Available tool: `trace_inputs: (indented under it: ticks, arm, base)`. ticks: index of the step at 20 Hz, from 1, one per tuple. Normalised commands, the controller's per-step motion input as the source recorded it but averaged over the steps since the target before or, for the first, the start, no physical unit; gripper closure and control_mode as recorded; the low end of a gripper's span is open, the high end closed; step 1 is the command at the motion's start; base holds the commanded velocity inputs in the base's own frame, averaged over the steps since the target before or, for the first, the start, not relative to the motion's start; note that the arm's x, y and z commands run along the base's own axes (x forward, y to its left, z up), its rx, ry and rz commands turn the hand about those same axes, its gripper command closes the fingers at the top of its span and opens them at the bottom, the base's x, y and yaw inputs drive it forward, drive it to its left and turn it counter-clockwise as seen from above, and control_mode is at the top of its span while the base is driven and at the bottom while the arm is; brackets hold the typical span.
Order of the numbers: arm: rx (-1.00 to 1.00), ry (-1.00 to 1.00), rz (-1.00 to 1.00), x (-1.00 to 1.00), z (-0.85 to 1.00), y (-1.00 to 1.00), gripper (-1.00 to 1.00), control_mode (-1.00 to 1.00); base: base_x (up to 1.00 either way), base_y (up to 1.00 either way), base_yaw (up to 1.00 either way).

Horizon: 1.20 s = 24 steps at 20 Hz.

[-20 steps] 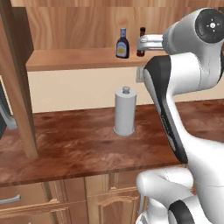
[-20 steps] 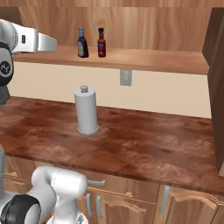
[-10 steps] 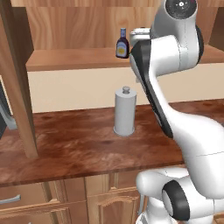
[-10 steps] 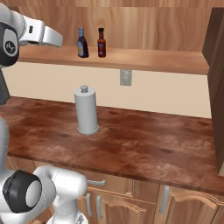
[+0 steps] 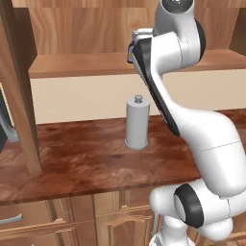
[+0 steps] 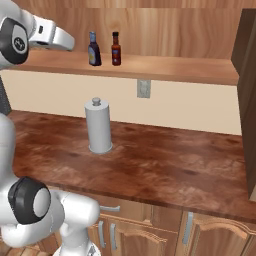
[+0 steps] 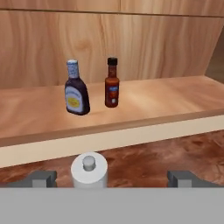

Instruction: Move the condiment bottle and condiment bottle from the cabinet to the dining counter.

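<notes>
Two bottles stand side by side on the shelf of the open cabinet. The slim dark-brown condiment bottle has a black cap and a bluish label. To its left is a wider dark condiment bottle with a pale cap and a yellow label. My gripper hangs in front of the shelf at bottle height, short of both bottles, open with nothing between its fingertips. In the left base view my arm covers the bottles. The dining counter is out of view.
A grey cylinder holder stands on the wood-grain worktop below the shelf. Open cabinet doors hang at both sides. A wall outlet sits under the shelf. Drawer cabinets run below the worktop.
The arm has swung left in the left base view and now covers the bottles there. The gripper has come a little closer to the bottles and stays open. The bottles have not moved.
</notes>
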Motion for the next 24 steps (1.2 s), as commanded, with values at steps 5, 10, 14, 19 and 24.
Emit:
trace_inputs:
  ticks: [5, 10, 14, 19, 24]
  arm:
    - [0.0, -0.03, 0.0, 0.38, -0.18, 0.07, -1.0, -1.0]
    - [0.0, -0.1, 0.0, 0.37, 0.0, 0.06, -1.0, -1.0]
    - [0.0, -0.04, -0.07, 0.27, 0.01, 0.0, -1.0, -1.0]
    - [0.0, 0.0, -0.13, 0.24, 0.0, 0.0, -1.0, -1.0]
    - [0.0, 0.0, -0.13, 0.26, 0.03, 0.0, -1.0, -1.0]
  base:
    - [0.0, 0.0, 0.0]
    - [0.0, 0.0, 0.0]
    - [0.0, 0.0, 0.0]
    - [0.0, 0.0, 0.0]
    - [0.0, 0.0, 0.0]
